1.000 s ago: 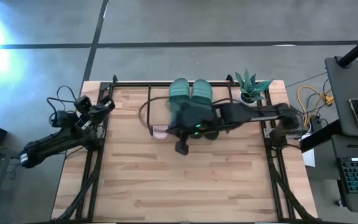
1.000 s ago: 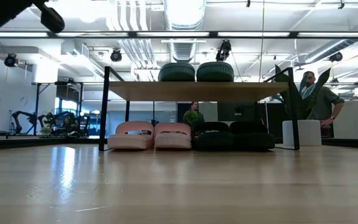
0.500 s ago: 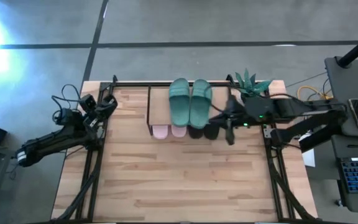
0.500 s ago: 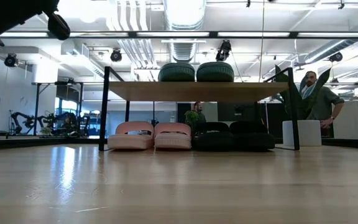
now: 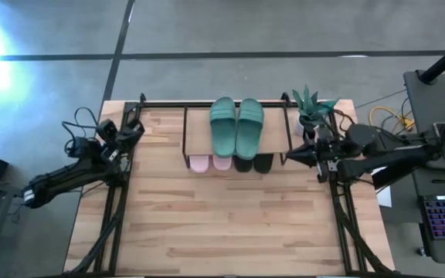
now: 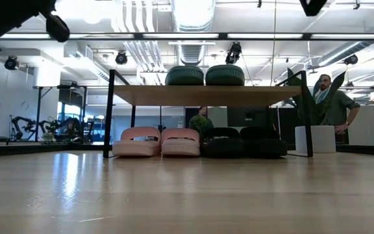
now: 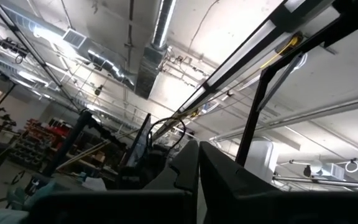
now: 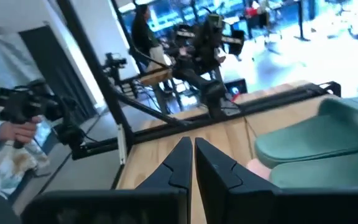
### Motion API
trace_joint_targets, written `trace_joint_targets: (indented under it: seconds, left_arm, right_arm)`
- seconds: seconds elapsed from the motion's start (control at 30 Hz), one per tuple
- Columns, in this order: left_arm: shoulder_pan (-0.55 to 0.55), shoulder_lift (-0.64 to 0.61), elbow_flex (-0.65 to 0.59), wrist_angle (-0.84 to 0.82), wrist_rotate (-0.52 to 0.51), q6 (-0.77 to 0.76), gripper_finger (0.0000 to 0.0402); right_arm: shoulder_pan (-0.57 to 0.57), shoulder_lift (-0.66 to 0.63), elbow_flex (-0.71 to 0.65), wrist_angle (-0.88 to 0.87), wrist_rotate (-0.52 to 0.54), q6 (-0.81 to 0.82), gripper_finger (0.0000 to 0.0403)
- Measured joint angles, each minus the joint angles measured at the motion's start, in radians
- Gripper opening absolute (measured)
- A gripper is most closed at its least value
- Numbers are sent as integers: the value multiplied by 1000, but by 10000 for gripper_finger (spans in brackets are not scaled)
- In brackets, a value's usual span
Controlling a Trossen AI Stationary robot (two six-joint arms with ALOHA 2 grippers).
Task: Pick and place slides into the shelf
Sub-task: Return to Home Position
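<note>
The shelf [image 5: 185,133] stands at the middle of the surface's [image 5: 222,224] far edge. The green slides [image 5: 236,127] lie side by side on its top board. Under it, the pink slides [image 6: 156,142] sit side by side, with the black slides [image 6: 243,142] just beside them toward the right edge. The right fingers [image 5: 292,157] are closed and empty, beside the shelf near the far right corner, close to a plant [image 5: 312,108]. The left fingers [image 5: 135,128] are closed and empty, raised at the far left corner.
</note>
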Motion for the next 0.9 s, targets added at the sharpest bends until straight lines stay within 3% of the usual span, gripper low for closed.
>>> trace_joint_targets:
  seconds: [0.2,0.37,0.53,0.9]
  left_arm:
    - [1,-37,-33,-5,40,76,0]
    - [0,-49,-65,-69,217,104,0]
    - [3,-64,-113,-74,218,149,0]
    - [3,-156,-102,-334,287,157,0]
  right_arm:
    - [0,-88,-150,114,-38,-3,12]
    - [1,-127,-242,209,-92,-21,12]
    - [1,-156,-329,279,-97,-25,12]
    - [1,-322,-448,278,-94,-2,12]
